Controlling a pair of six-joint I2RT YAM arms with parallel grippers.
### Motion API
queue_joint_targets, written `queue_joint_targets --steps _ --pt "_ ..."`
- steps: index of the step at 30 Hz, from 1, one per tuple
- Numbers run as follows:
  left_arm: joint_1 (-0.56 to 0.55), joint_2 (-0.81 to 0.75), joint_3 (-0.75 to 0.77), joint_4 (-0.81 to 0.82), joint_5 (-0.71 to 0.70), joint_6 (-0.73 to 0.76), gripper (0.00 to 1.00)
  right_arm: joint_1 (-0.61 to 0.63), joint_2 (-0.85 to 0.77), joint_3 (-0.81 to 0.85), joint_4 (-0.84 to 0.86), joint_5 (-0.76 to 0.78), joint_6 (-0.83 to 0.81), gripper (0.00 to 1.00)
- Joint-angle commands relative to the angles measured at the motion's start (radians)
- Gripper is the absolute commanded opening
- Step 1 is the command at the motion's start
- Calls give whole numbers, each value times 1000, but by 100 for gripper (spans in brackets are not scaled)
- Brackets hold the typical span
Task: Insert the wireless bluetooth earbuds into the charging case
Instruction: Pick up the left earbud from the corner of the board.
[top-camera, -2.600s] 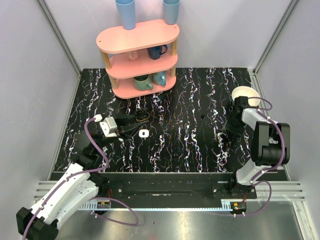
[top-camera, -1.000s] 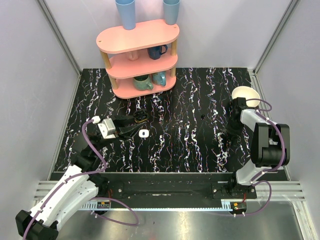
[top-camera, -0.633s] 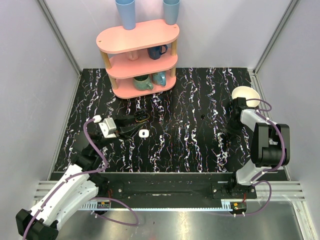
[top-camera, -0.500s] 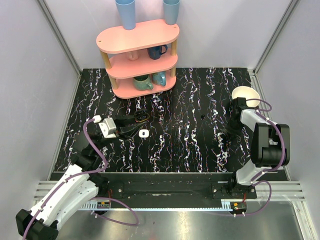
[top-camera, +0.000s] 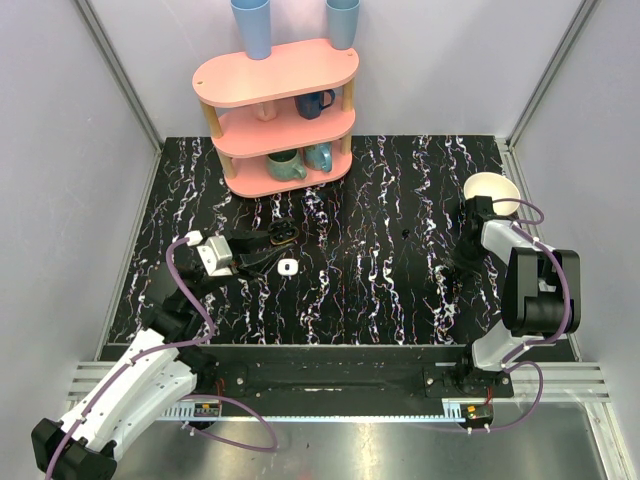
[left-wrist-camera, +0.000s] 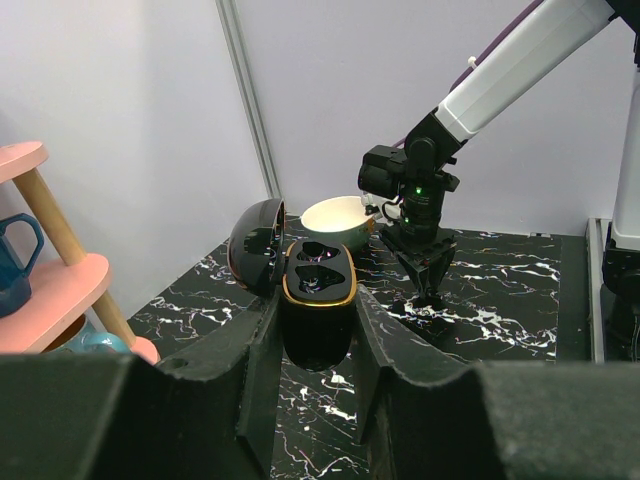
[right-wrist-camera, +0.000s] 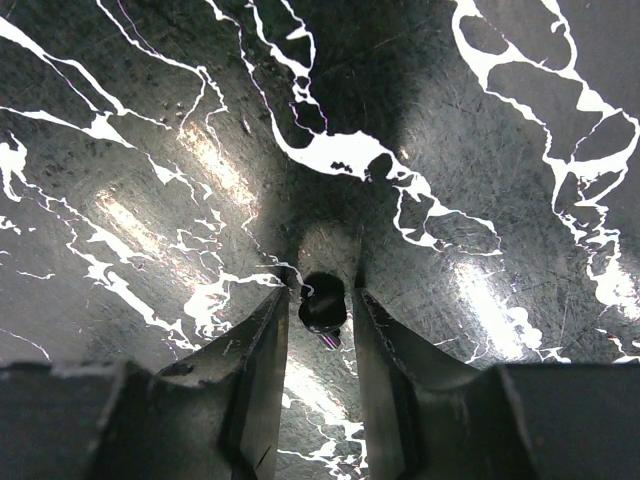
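- From above, your left gripper (top-camera: 277, 238) is clamped on the open charging case (top-camera: 285, 232).
- A small white piece (top-camera: 287, 267), not one of the earbuds, lies on the table (top-camera: 380, 220) just on the near side of the case and apart from it. It is too small to make out its shape.
- Well to the right of the case, your right gripper (top-camera: 454, 284) points down at the table, its tips lost against the dark marble.
- On the left wrist camera, your fingers (left-wrist-camera: 262, 365) press both sides of the case. Its lid (left-wrist-camera: 255, 245) is swung open to the left, and two dark hollow wells sit inside an orange rim.
- A white bowl (left-wrist-camera: 335, 215) stands beyond the case, partly hidden by it.
- On the right wrist camera the case is out of view. Your fingers (right-wrist-camera: 258, 365) stand slightly apart around a small dark round thing (right-wrist-camera: 322, 300) on the table, and you cannot tell what it is.
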Motion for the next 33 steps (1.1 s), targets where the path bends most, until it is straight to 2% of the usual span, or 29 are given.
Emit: queue_joint_targets --steps 1,20,28,30,33 --pt "-2 -7 40 41 31 -5 0 3 -2 -24 -3 -6 4 38" --pt "-2 -14 40 30 25 -6 0 3 -15 -21 -2 -9 -2 30" --pt "-2 -10 40 31 24 -6 0 5 -31 -24 -3 -15 4 21" --pt "-2 -8 40 33 25 -8 0 3 -44 -26 3 -23 9 14" --pt "-2 -10 40 33 27 -11 0 5 -60 -21 6 -42 15 14"
